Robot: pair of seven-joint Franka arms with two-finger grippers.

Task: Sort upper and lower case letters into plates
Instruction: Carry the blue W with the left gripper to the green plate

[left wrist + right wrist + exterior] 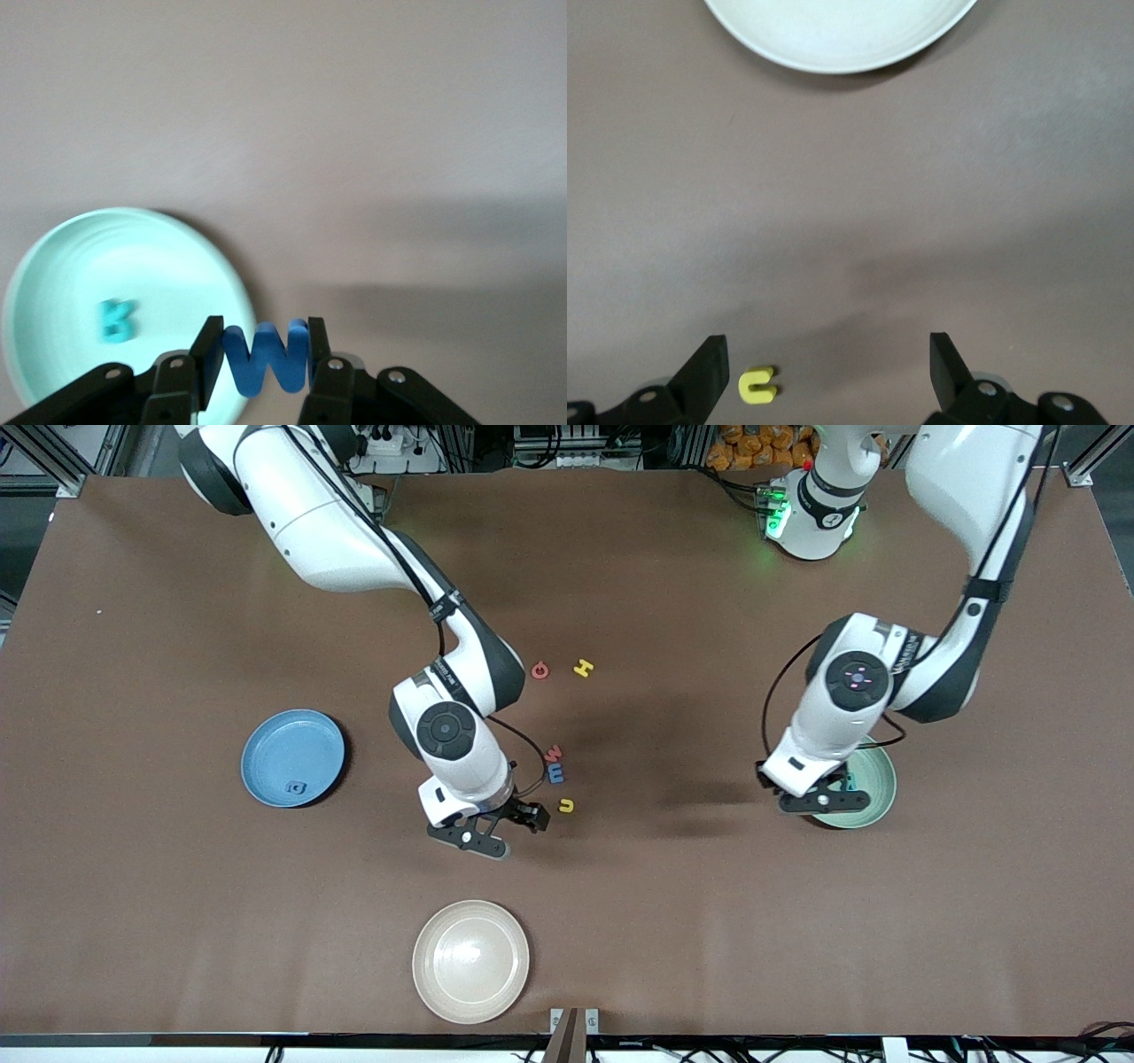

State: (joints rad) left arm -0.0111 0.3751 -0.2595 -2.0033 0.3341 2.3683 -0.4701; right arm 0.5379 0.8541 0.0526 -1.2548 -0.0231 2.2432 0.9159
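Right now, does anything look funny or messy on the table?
Nothing is spilled or broken. One oddity: the cream plate sits empty. The left gripper holds a blue W by the mint plate; the right gripper hangs open near the yellow letter.

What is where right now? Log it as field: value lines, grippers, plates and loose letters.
left gripper: shut on blue W, over the rim of the mint plate
mint plate contents: one teal letter
right gripper: open, over the table by the yellow U
blue plate: one blue letter
loose letters: red G, yellow H, red w, blue m, yellow U
cream plate: holds no letters
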